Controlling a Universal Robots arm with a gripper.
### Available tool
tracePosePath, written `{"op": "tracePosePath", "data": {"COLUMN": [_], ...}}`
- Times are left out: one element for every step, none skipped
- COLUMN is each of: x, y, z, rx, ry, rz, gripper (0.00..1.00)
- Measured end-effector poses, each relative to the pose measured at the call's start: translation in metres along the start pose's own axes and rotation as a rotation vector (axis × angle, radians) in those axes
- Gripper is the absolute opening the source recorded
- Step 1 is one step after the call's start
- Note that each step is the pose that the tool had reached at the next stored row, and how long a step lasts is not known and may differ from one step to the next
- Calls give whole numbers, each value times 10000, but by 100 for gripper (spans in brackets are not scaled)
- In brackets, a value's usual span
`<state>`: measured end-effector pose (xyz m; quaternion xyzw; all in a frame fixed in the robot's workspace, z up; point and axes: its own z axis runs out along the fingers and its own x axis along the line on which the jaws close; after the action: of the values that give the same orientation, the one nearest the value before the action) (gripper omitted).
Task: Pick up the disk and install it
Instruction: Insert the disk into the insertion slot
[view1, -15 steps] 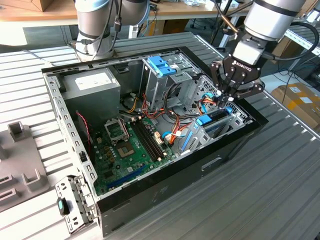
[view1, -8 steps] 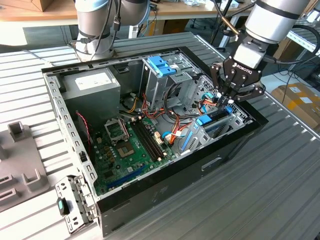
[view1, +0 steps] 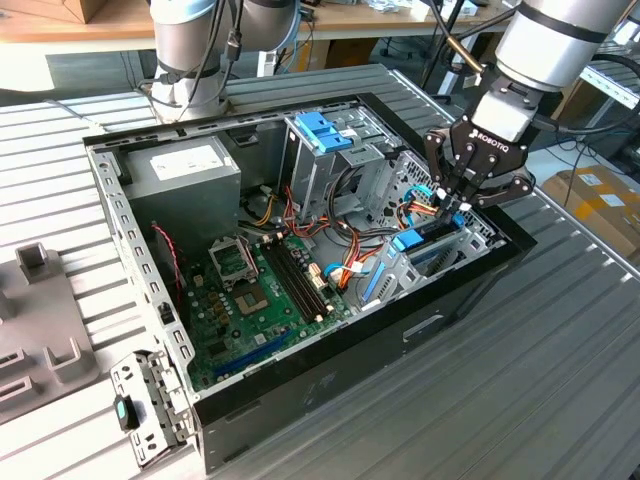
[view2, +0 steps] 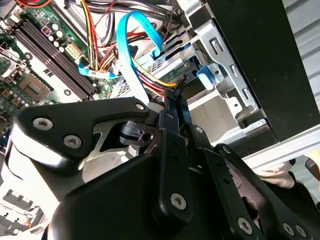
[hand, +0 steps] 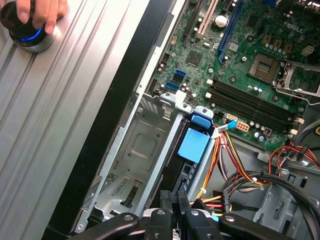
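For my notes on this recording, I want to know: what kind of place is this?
Probably a robotics lab or workshop. An open computer case lies on a slotted aluminium table, cardboard boxes stand beyond it, and a hand rests on a control knob.

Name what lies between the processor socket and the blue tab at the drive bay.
Long black memory slots lie between the processor socket and the blue tab, with coloured wires beside the tab, as the first wrist view shows.
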<state>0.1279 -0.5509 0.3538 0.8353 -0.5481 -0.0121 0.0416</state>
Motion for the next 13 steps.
{"op": "tracePosePath", "data": {"x": [0,-1,-3,-6,-10,-18,-23,-29,-36,-42,-54,-66,-69], "y": [0,2,8,16,24,41,53,66,82,97,123,152,160], "z": [0,1,2,3,2,4,4,5,6,7,9,12,12], "rx": [0,0,-1,-1,-3,-4,-5,-6,-7,-8,-8,-8,-8], "ry": [0,-3,-6,-10,-12,-17,-20,-21,-23,-25,-28,-29,-29], "rz": [6,30,66,106,139,193,220,248,280,302,324,337,338], "gripper": [16,16,16,16,16,16,16,16,16,16,16,16,16]}}
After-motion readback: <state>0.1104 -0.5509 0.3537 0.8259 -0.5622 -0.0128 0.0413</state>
